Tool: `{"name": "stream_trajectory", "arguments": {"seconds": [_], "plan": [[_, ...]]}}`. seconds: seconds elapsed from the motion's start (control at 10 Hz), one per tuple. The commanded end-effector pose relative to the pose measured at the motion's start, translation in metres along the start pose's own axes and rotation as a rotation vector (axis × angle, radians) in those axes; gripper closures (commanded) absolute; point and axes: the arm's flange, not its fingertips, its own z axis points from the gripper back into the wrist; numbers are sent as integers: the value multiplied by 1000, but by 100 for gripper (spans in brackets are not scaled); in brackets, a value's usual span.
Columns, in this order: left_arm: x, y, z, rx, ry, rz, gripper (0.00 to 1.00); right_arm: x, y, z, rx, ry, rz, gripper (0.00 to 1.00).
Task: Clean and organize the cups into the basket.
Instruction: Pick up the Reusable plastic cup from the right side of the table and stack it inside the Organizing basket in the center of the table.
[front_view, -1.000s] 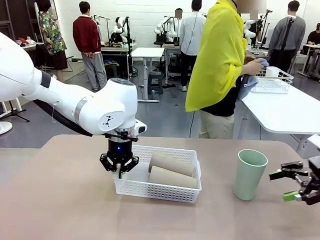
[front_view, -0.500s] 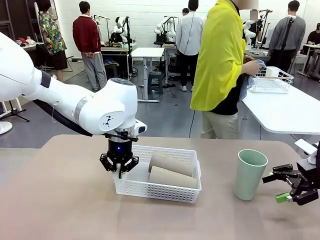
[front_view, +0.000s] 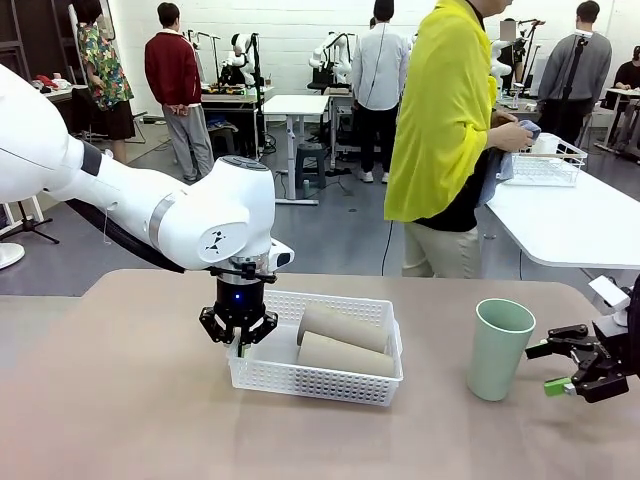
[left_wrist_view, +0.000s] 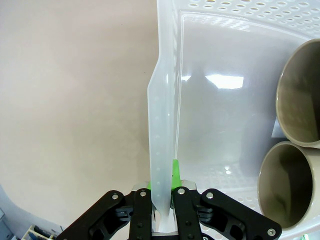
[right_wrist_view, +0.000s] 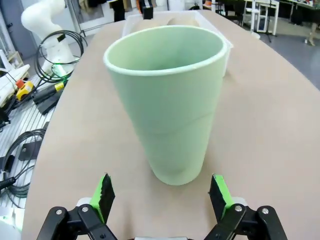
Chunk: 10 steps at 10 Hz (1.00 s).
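Note:
Two tan-brown cups (front_view: 342, 340) lie on their sides in the white mesh basket (front_view: 318, 380); their open mouths (left_wrist_view: 300, 100) face my left wrist camera. My left gripper (front_view: 240, 345) is shut on the basket's left wall (left_wrist_view: 162, 130), pinching it between the green pads. The mint green cup (front_view: 498, 348) stands upright on the table to the right of the basket. My right gripper (front_view: 552, 368) is open, level with the cup's lower half and a short way to its right. In the right wrist view the cup (right_wrist_view: 167, 100) stands just ahead of the spread fingers (right_wrist_view: 103, 195).
A person in a yellow top (front_view: 445, 110) stands beyond the far table edge, turned toward a white table (front_view: 570, 215) bearing a white wire basket (front_view: 545, 160). Bare tan tabletop (front_view: 130, 400) lies left of and in front of the basket.
My right gripper has moved left toward the mint cup and slightly down. The left gripper and basket have stayed still. The person has shifted a little.

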Motion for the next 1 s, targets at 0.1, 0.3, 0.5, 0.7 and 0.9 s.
{"name": "stream_trajectory", "arguments": {"seconds": [0.1, 0.3, 0.5, 0.7, 0.9], "plan": [[-1, 2, -4, 9, 6, -8, 100, 0, -13, -25, 30, -2, -31, 0], [-1, 2, -4, 9, 6, -8, 100, 0, -18, -30, 22, 1, -22, 0], [-1, 2, -4, 9, 6, -8, 100, -3, -23, -32, 16, 0, -34, 0], [-1, 2, -4, 9, 6, -8, 100, -5, -26, -33, 8, -1, -40, 0], [-1, 2, -4, 9, 6, -8, 100, -3, -31, -36, -2, -6, -38, 0]]}}
